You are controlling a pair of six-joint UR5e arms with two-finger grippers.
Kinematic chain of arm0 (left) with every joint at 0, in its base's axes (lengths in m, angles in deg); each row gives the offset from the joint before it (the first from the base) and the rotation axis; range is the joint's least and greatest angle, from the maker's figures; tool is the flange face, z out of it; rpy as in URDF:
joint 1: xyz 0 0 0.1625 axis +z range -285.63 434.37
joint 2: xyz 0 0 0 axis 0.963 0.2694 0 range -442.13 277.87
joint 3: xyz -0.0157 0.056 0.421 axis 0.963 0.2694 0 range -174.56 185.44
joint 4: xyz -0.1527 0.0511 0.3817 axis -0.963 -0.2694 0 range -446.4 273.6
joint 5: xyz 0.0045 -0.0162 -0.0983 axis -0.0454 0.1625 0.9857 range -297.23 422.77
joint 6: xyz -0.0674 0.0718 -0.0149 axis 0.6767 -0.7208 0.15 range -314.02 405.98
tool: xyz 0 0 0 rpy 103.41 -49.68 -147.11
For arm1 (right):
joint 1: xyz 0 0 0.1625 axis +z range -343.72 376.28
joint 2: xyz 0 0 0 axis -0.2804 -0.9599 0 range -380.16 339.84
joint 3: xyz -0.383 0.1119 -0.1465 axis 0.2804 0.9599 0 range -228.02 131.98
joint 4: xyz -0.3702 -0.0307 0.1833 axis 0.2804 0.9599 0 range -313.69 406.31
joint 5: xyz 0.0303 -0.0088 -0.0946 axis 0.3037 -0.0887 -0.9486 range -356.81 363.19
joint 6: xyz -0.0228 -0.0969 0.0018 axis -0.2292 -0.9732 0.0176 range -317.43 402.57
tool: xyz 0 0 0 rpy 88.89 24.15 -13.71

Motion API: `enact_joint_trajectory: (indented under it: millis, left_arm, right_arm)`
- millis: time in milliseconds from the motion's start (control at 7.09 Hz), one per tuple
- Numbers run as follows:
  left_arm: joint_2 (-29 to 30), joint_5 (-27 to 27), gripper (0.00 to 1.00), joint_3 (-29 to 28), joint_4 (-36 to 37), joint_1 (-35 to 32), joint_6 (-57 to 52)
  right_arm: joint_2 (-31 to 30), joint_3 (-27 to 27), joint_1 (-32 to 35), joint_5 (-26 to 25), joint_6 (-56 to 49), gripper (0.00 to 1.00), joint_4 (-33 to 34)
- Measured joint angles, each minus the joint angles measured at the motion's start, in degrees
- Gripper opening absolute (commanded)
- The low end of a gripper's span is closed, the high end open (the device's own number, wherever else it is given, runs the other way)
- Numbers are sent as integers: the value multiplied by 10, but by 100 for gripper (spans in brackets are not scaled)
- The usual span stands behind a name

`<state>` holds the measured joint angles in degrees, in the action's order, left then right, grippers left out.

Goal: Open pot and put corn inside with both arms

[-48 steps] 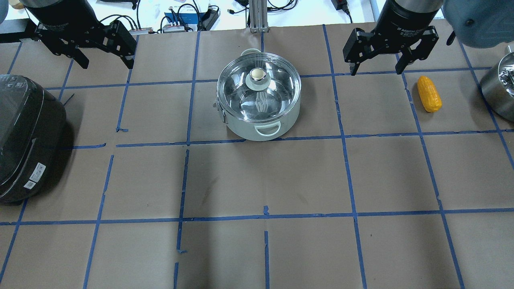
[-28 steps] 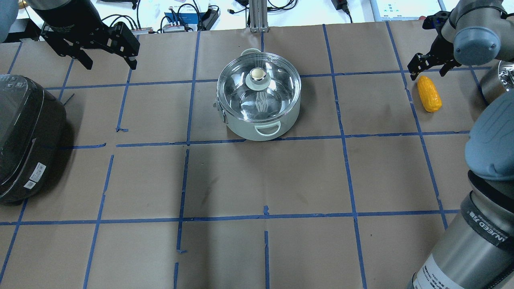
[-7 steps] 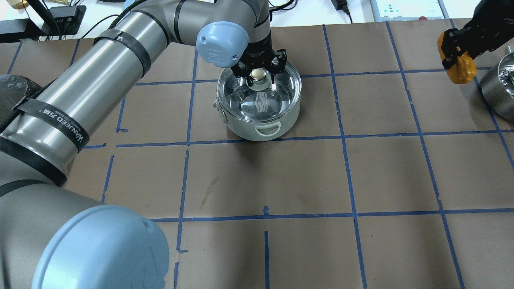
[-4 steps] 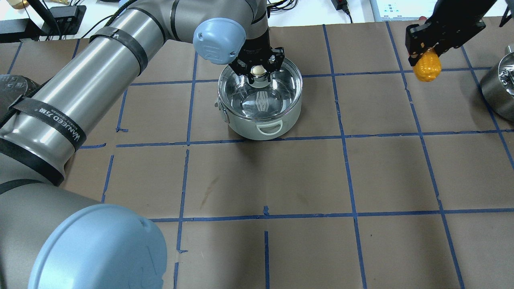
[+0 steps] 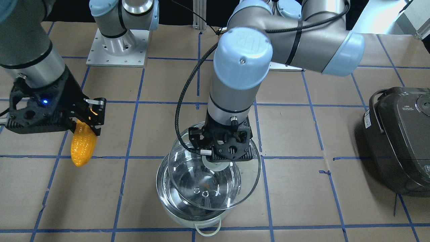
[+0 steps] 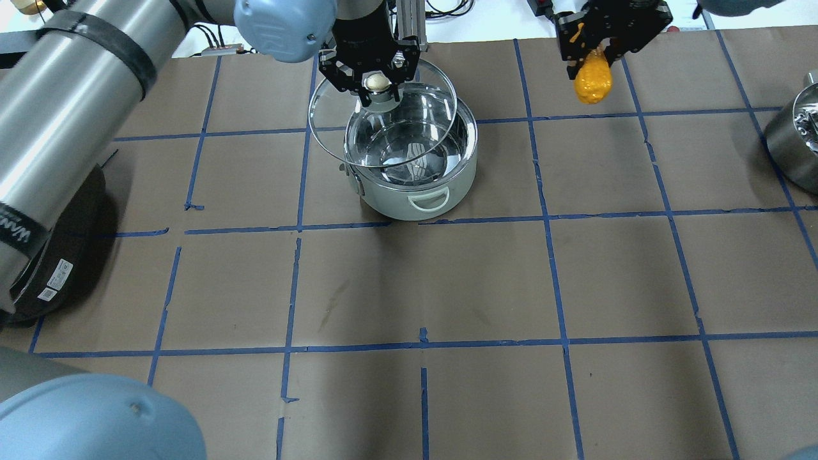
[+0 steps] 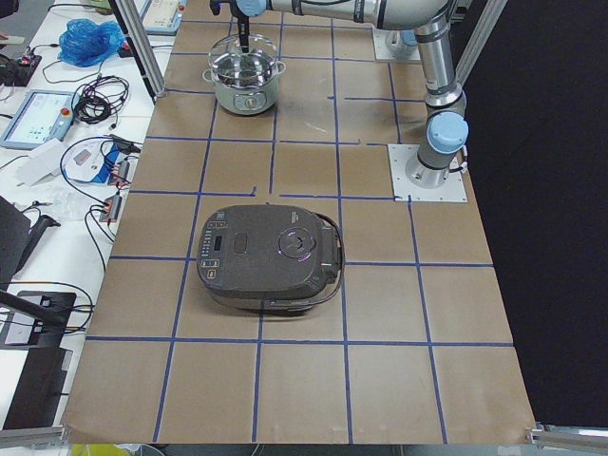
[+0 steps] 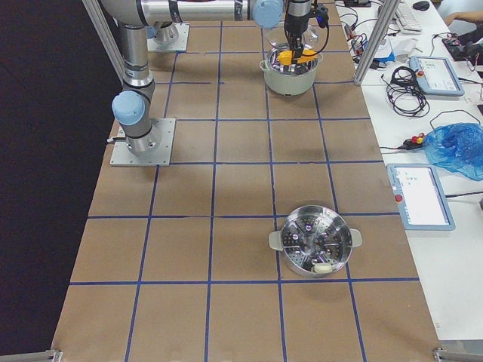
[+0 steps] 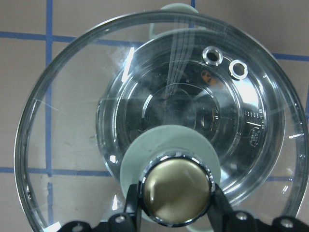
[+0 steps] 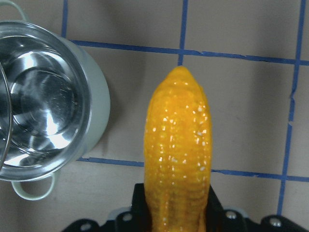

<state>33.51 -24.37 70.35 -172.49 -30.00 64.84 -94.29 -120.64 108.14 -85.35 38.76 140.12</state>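
My R claw (image 6: 591, 59) clamps the corn (image 6: 592, 80) in mid-air, the cob's long axis about level, w/ the pot (image 6: 447, 191) on the table off toward my L & well apart. My L claw (image 6: 378, 91) is pinched tight on the knob (image 9: 177, 191) of the glass lid (image 6: 332, 137), held tilted above the pot & covering part of its mouth. Both wrists point straight down; I judge the lid needs more room aside before the corn crosses.

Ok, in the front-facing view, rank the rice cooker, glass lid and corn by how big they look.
1. rice cooker and glass lid: look alike; cooker cut off at the edge, lid held up nearer the camera, so unranked.
2. corn: smallest.
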Motion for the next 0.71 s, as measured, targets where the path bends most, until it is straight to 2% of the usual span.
enact_joint_trajectory:
  millis: [282,705]
  left_arm:
    - [-37,-8,0,0,-48,66,-87]
    - [-59,-36,0,21,-75,243,-302]
  right_arm:
    - [59,48,73,-7,65,5,19]
    - [147,66,154,-16,149,5,102]
